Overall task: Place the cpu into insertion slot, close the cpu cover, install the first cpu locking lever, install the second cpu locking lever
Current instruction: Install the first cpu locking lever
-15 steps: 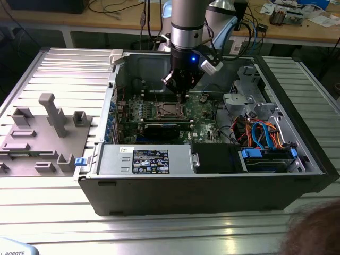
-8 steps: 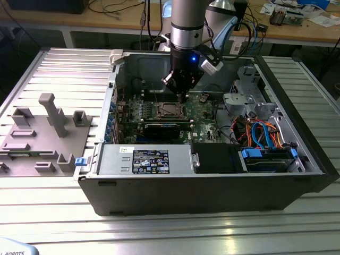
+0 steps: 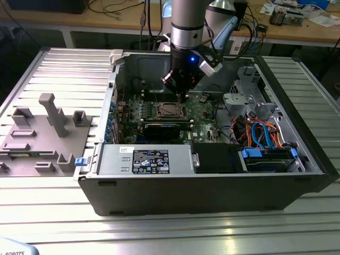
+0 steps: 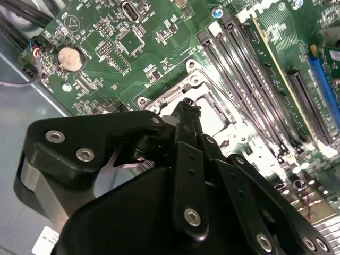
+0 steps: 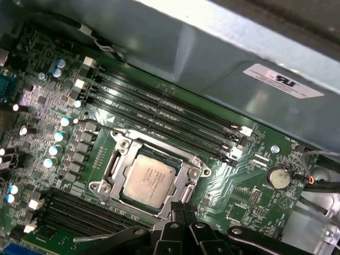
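The cpu (image 5: 149, 180), a square chip with a silver-grey top, lies flat in the insertion slot (image 5: 109, 162) on the green board. The cpu cover (image 5: 186, 166), a silvery frame, lies down around the chip's edges. In the exterior view the slot (image 3: 170, 110) sits mid-board inside the open computer case. My gripper (image 3: 183, 99) hangs just above the slot's edge on the exterior view's right. Its black fingers (image 5: 182, 208) are shut and narrow to a tip (image 4: 186, 106) at the socket's rim. A thin metal lever rod (image 5: 114, 129) runs along the side facing the memory slots.
Narrow memory slots (image 5: 170, 114) run beside the socket. A coin battery (image 5: 278, 177) sits near red and black wires. A long black expansion card (image 3: 162, 130), the power supply (image 3: 146, 160) and cabled drive bays (image 3: 265, 143) fill the case. A grey fixture (image 3: 45, 135) stands outside.
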Controlling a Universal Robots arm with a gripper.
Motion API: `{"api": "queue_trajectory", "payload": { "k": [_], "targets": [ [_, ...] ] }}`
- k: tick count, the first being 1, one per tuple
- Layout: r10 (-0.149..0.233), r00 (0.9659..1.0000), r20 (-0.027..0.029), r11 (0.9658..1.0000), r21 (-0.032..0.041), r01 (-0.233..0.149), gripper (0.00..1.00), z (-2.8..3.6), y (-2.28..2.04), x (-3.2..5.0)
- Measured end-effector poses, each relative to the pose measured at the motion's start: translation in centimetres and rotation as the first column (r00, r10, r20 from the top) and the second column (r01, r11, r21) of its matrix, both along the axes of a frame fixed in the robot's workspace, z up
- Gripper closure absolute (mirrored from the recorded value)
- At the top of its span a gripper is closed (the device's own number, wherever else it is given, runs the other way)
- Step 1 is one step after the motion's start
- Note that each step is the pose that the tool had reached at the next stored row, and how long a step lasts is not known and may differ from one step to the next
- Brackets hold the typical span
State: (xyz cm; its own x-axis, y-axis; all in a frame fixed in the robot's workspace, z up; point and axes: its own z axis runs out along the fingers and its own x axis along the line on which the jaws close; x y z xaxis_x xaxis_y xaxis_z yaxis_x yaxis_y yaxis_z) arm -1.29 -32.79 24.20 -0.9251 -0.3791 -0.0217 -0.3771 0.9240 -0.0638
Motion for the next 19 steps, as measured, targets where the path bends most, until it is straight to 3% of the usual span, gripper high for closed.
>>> {"api": "queue_trajectory", "payload": {
  "k": [4,7,8,12,16,19],
  "targets": [
    [-0.041,0.9992,-0.0003,0.9990,0.0144,0.041,0.89,0.00,0.00,0.00],
    [-0.085,0.9964,-0.0019,0.9956,0.0403,0.085,0.89,0.00,0.00,0.00],
    [-0.104,0.9946,-0.0025,0.9935,0.0460,0.104,0.89,0.00,0.00,0.00],
    [-0.151,0.9885,-0.0036,0.9870,0.0545,0.151,0.89,0.00,0.00,0.00],
    [-0.219,0.9757,-0.0067,0.9731,0.0704,0.219,0.89,-0.01,0.00,0.00],
    [-0.249,0.9684,-0.0092,0.9651,0.0807,0.249,0.89,-0.01,0.00,0.00]
  ]
}}
